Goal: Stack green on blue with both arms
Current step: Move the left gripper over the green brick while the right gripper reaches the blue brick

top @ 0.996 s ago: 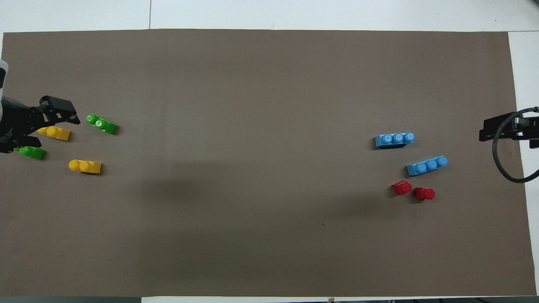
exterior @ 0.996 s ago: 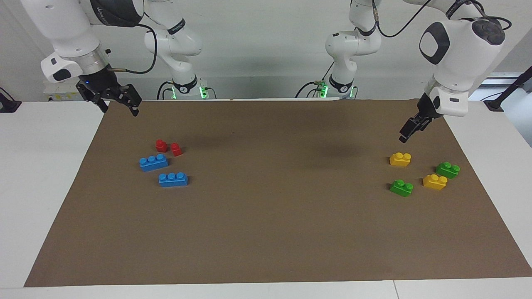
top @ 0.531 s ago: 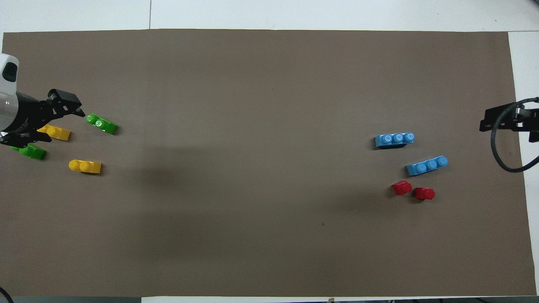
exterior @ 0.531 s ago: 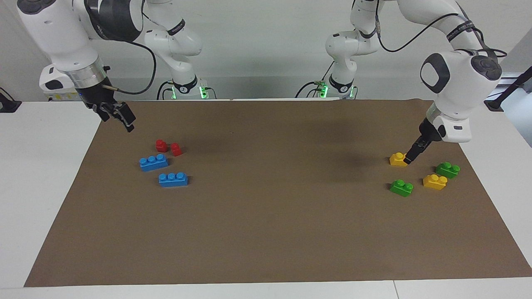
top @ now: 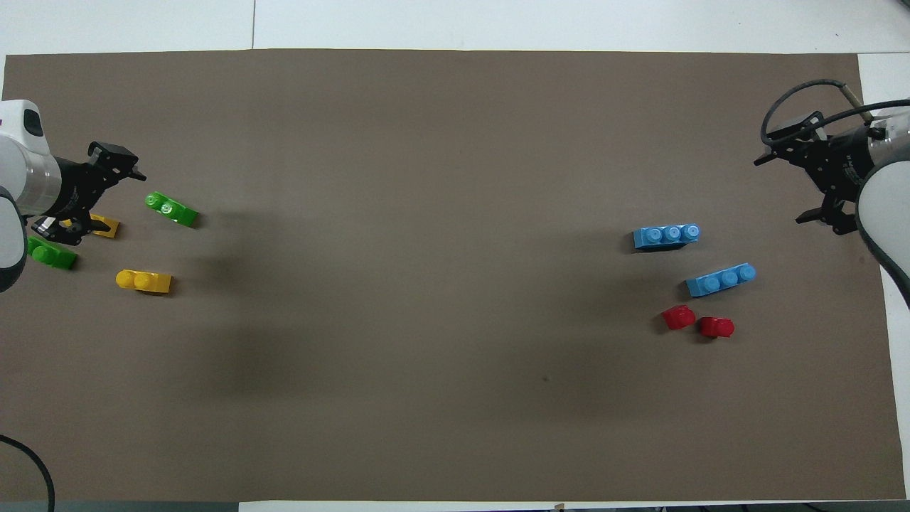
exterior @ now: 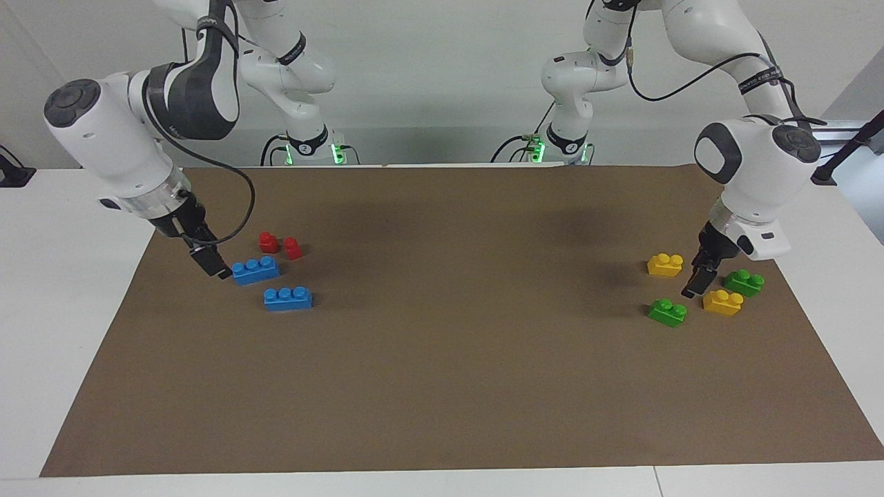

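Observation:
Two green bricks (exterior: 668,312) (exterior: 744,281) lie among yellow ones toward the left arm's end of the table, also seen from overhead (top: 171,210) (top: 51,254). My left gripper (exterior: 699,279) (top: 99,195) hangs open, well above the mat and these bricks, holding nothing. Two blue bricks (exterior: 255,270) (exterior: 288,297) (top: 721,279) (top: 665,236) lie toward the right arm's end. My right gripper (exterior: 213,262) (top: 785,185) is open and empty, high over the mat, well away from the blue bricks.
Two yellow bricks (exterior: 665,265) (exterior: 722,302) lie beside the green ones; from overhead the left gripper partly covers one. Two small red bricks (exterior: 268,241) (exterior: 293,248) sit just nearer the robots than the blue ones. A brown mat (exterior: 442,386) covers the white table.
Both arms have come down and out from the robots' end. The left gripper moved down but is still well above the yellow and green bricks, the right gripper down but still high and away from the blue bricks. No brick has moved.

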You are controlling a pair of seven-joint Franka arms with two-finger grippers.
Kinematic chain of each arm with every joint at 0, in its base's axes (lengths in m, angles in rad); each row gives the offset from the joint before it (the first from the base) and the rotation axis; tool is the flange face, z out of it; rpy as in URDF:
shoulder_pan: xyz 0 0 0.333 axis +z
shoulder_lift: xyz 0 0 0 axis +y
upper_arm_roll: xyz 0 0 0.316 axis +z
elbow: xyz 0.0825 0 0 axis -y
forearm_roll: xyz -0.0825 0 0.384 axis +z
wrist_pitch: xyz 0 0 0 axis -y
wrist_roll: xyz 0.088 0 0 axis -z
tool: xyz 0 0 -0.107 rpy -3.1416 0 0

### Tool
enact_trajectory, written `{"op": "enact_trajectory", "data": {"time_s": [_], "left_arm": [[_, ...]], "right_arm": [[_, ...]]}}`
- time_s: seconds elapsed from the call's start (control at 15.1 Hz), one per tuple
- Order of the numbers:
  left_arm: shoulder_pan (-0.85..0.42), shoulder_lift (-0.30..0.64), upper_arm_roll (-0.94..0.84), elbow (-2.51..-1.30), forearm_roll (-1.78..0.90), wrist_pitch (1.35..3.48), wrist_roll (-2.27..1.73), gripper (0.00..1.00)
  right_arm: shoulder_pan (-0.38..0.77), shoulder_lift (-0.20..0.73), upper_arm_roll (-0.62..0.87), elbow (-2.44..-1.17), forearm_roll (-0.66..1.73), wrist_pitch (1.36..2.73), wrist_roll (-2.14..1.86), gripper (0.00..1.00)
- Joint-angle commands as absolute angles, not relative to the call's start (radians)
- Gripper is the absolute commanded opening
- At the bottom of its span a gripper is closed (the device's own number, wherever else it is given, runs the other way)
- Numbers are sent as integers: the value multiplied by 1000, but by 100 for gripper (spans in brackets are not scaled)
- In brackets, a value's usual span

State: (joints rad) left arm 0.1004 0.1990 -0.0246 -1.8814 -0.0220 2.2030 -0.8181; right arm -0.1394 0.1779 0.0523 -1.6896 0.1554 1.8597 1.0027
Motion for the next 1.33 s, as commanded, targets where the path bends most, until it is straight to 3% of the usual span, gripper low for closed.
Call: {"op": "enact_trajectory", "data": {"time_s": [0.0,0.46,1.26], "left_arm": [[107,238,-26,-1891,-26,2276,-867,100],[100,316,-25,-1885,17,2336,-942,100],[107,353,-26,-1919,11,2344,-1026,100]], "right_arm": [[-161,212,61,-1697,206,1899,1081,100],[-167,239,60,-1782,296,2017,1126,100],[-173,307,61,-1847,356,2011,1106,100]]}}
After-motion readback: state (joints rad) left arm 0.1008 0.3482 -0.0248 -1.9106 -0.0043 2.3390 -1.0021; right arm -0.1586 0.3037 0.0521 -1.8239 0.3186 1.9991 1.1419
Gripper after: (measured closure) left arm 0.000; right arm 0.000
